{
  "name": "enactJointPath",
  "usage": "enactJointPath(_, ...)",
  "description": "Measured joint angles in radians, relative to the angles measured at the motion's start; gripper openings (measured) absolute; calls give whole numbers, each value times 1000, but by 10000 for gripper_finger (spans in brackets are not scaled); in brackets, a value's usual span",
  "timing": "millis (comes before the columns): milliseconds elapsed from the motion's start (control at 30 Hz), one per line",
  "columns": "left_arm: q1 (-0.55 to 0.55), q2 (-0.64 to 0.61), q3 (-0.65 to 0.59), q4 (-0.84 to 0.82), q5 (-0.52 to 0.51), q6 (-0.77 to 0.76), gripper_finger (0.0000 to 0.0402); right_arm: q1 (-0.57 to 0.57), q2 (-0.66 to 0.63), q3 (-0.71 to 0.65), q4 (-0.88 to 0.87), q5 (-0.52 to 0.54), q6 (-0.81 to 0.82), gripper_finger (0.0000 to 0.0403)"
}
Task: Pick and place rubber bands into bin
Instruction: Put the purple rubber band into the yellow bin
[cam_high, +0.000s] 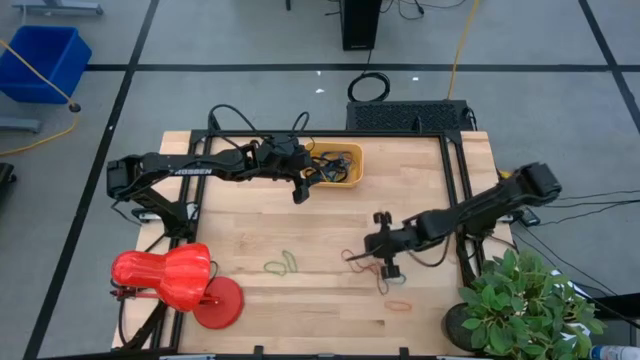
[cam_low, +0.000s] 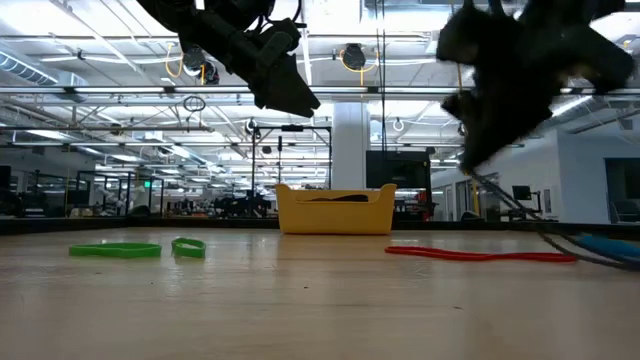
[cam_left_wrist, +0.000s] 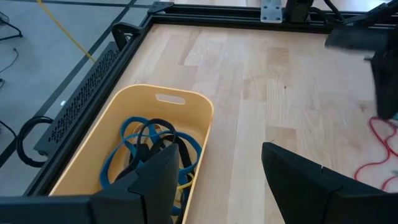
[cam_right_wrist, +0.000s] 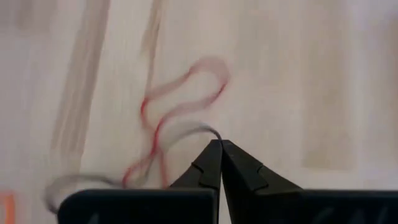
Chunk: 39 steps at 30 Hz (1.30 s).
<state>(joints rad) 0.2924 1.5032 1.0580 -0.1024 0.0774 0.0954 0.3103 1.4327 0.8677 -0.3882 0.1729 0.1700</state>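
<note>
1. the right pincer (cam_high: 383, 243) is above the near right part of the wooden counter (cam_high: 420, 190), its fingers pressed together; in the right wrist view the tips (cam_right_wrist: 219, 149) meet at a thin grey band (cam_right_wrist: 186, 129), though whether the band is truly pinched is hard to tell.
2. a red band (cam_right_wrist: 180, 106) lies looped on the counter under those tips.
3. the left pincer (cam_high: 299, 190) hangs just beside the bin (cam_high: 335, 165), fingers (cam_left_wrist: 158, 177) spread, holding nothing.
4. the bin, orange-yellow, sits toward the far middle of the counter and holds blue and black bands (cam_left_wrist: 152, 149).
5. loose bands on the counter: two green ones (cam_high: 283, 265) near the front middle, an orange one (cam_high: 399, 305) near the front right.
6. a red lamp (cam_high: 165, 275) stands at the front left, a plant (cam_high: 525, 300) at the front right.
</note>
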Motion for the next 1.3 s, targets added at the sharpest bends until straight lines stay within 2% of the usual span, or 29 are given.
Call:
enactJointPath(133,0,0,0,0,0,-3,237,-9,-109,1,41,116,-9,0)
enactJointPath(333,0,0,0,1,0,-26,237,-50,-245,3,156,248,-108,0)
enactJointPath(533,0,-19,0,0,0,-73,237,-140,-313,3,332,250,-261,0)
enactJointPath(833,-3,-148,0,-110,1,-117,237,-332,-292,3,528,243,-452,0)
enactJointPath(1100,-46,-211,0,-173,3,-123,237,-530,-229,3,661,105,-445,0)
enactJointPath(1300,-86,-214,0,-202,4,-124,237,-643,-127,3,674,-39,-436,0)
